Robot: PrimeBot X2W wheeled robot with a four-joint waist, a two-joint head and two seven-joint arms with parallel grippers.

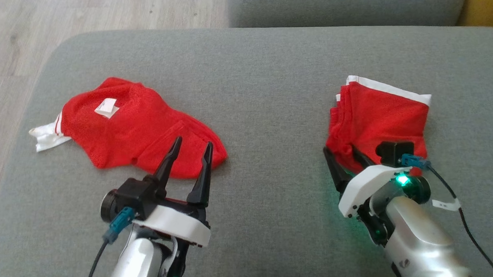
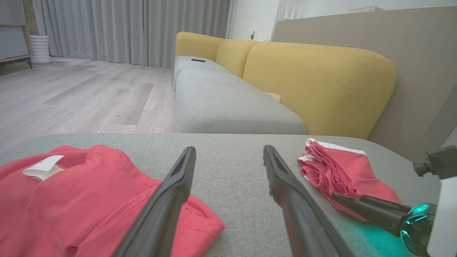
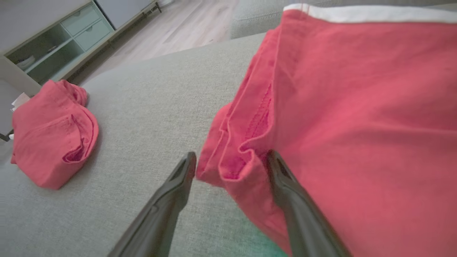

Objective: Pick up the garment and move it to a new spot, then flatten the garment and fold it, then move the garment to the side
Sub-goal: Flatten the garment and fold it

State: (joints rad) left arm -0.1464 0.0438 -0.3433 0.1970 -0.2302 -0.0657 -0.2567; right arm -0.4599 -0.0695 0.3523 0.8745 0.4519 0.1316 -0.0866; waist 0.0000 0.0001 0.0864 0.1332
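Observation:
A folded red garment (image 1: 379,111) with a white band lies on the right of the grey cushion (image 1: 268,72). My right gripper (image 1: 339,148) is open at its near-left corner. In the right wrist view, the folded red garment (image 3: 357,107) has its hem corner between the spread fingers of the right gripper (image 3: 231,157), one finger on the cloth, the other on bare cushion. A second red garment (image 1: 135,126), crumpled, with a white label, lies at the left. My left gripper (image 1: 193,141) hovers open over its near edge, holding nothing. From the left wrist, the left gripper (image 2: 228,149) points at bare cushion.
Wooden floor (image 1: 18,52) runs beyond the cushion's left and far edges. Another grey seat (image 1: 348,3) lies behind, with yellow backrests (image 2: 317,82). A grey shelf unit (image 3: 64,39) stands far off. Bare cushion separates the two garments.

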